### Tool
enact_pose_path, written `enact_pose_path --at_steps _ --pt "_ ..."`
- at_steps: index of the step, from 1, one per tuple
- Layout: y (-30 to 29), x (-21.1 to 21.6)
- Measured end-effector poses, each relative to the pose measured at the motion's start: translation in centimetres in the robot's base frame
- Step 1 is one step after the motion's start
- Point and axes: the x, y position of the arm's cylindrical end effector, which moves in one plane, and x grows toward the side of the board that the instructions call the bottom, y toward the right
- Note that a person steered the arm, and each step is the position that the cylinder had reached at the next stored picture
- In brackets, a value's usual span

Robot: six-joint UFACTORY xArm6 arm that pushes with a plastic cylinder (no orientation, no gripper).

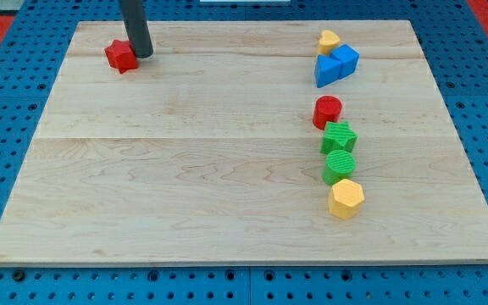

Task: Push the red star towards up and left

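Note:
The red star [120, 56] lies near the top left corner of the wooden board [185, 169]. My tip [141, 54] stands on the board right against the star's right side. The dark rod rises from there out of the view's top.
At the view's right, top to bottom: a yellow block [329, 41], a blue cube [346, 58] and a blue triangle [326, 70] together, then a red cylinder [327, 111], a green star [339, 136], a green cylinder [340, 166] and a yellow hexagon [346, 198].

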Motion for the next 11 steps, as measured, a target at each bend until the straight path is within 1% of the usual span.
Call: enact_pose_path --at_steps 1,2,3,4,5,7,8,9,10,11 --pt "-0.4 -1.3" --pt "-3.3 -1.1" --pt "-4.3 -1.1" --pt "2.5 -0.1" --pt "4.3 4.4" --pt "-2.3 4.6" --pt "-4.2 5.5" --pt "-5.7 6.6" --pt "-6.1 6.0" --pt "-6.4 4.4"
